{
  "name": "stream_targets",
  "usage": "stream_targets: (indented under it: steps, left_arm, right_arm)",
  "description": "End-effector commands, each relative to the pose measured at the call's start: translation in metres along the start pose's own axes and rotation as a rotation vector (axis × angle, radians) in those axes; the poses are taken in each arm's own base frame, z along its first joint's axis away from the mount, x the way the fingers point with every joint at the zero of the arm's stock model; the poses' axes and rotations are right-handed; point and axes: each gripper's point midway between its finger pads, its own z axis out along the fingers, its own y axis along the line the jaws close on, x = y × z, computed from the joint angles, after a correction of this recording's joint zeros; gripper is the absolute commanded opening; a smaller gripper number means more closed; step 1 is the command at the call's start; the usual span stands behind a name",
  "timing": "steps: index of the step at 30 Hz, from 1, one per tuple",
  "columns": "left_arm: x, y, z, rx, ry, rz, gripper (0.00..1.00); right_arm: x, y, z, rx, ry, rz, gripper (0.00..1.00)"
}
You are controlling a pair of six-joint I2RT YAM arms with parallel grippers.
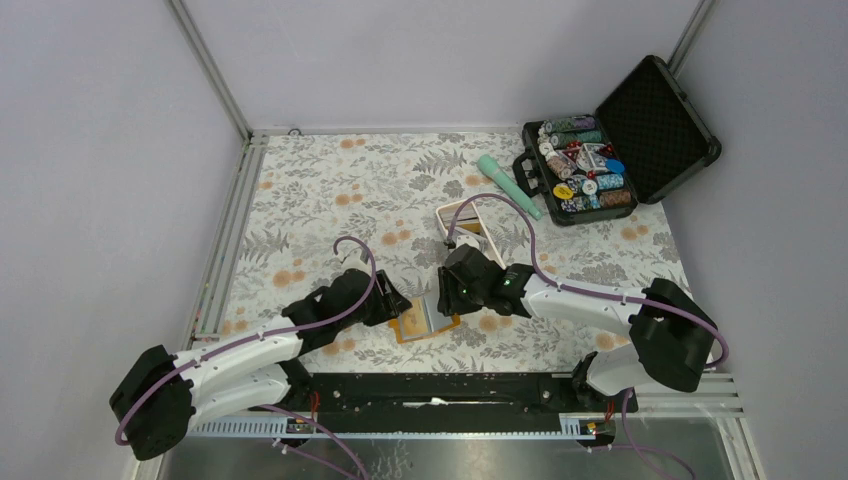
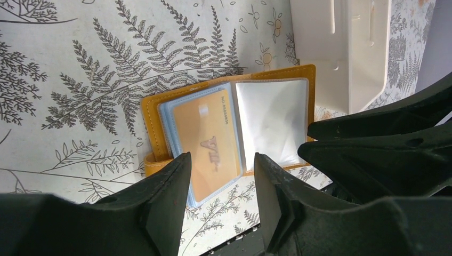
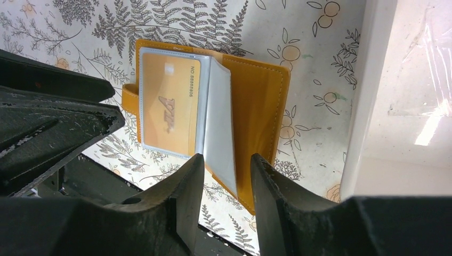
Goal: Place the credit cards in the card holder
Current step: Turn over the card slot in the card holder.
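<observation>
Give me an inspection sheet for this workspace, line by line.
Surface: floral-print tablecloth, flat.
Job's things: open orange leather-like card holder; tan plastic card in a clear pocket.
Clutter: long white plastic tray; open black case of poker chips; teal cylinder.
Grippers: left gripper and right gripper over the holder, jaws apart, holding nothing.
Cables: purple cables looped along both arms.
Surroundings: grey walls, aluminium frame posts.

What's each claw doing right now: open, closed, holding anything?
Left claw: open, holding nothing, above the card holder.
Right claw: open, holding nothing.
</observation>
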Motion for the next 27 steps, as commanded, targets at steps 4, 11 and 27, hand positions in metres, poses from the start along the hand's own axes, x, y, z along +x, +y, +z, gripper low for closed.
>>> stream_targets:
  steps: [4,11,27]
  left_arm:
    - [-0.001,-0.008,0.004,0.03,0.003,-0.014,0.49]
    - [0.004,-0.001,0.008,-0.008,0.023,-0.022,0.49]
    - [0.005,0.009,0.009,-0.041,0.012,-0.027,0.47]
  right_arm:
    - [0.004,0.004,0.005,-0.02,0.004,-0.001,0.33]
    - [0.019,-0.002,0.019,-0.007,0.057,0.013,0.05]
    - [0.033,-0.01,0.029,0.01,0.093,0.022,0.0]
